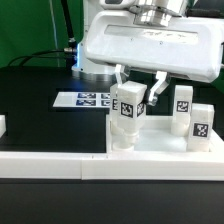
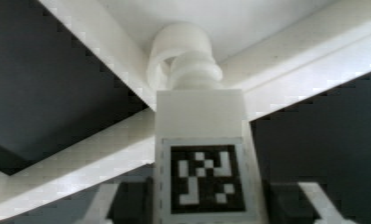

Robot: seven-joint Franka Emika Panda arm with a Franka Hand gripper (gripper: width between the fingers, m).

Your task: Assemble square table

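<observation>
The gripper hangs with its two fingers clamped on the upper part of a white tagged leg; one finger shows on the exterior view's left of the leg, the other on its right, and the contact faces themselves are hard to make out; in the wrist view the held leg fills the centre, its tag facing the camera, and the fingertips are cut off at the frame edge; directly below the gripper lies the square tabletop, the leg's foot meeting it, though whether it is seated in a socket cannot be told; beyond the leg the wrist view shows a rounded white post and raised ribs, blurred; to the gripper's side on the exterior view's right stand two more legs; behind it lies the marker board, partly hidden by the held leg; the black table carries everything; a long white wall strip runs along the near edge.
</observation>
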